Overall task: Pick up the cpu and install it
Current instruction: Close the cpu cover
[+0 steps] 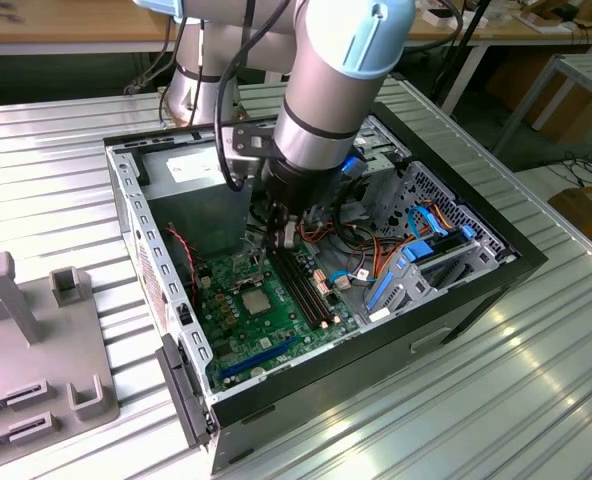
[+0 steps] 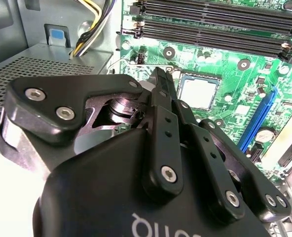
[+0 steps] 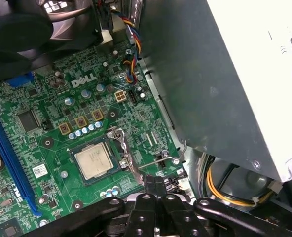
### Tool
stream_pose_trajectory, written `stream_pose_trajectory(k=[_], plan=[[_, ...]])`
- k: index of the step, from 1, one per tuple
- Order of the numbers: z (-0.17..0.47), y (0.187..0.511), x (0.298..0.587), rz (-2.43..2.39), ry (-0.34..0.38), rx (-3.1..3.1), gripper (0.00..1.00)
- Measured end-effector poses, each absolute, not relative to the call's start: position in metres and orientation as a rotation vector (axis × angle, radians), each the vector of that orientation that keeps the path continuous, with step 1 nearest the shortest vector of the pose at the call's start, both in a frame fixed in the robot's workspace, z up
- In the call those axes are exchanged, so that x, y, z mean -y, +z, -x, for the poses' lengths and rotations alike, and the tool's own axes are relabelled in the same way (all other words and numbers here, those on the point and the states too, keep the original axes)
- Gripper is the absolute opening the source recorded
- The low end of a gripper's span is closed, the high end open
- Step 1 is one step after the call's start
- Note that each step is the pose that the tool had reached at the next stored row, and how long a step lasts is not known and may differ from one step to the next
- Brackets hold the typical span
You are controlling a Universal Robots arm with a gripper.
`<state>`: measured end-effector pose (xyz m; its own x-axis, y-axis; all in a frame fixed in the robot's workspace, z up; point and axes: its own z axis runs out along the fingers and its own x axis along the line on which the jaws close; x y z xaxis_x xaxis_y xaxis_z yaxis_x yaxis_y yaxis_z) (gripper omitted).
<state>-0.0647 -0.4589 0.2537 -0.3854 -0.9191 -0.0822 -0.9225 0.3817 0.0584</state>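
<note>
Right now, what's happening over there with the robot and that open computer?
The robot arm is reaching down into the open computer case, with its gripper shut and holding nothing, just above the motherboard. The cpu already sits in its socket on the board. The gripper's tips are right beside the socket's metal lever, next to the chip.

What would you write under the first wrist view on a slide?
The cpu sits in its socket on the green motherboard, with the gripper closed at the retention lever beside it.
</note>
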Motion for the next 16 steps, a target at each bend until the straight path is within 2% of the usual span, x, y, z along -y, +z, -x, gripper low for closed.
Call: stream_pose_trajectory(k=[16], plan=[[0.0647,0.2536,0.464,1.721,0.146,-2.581,0.11]])
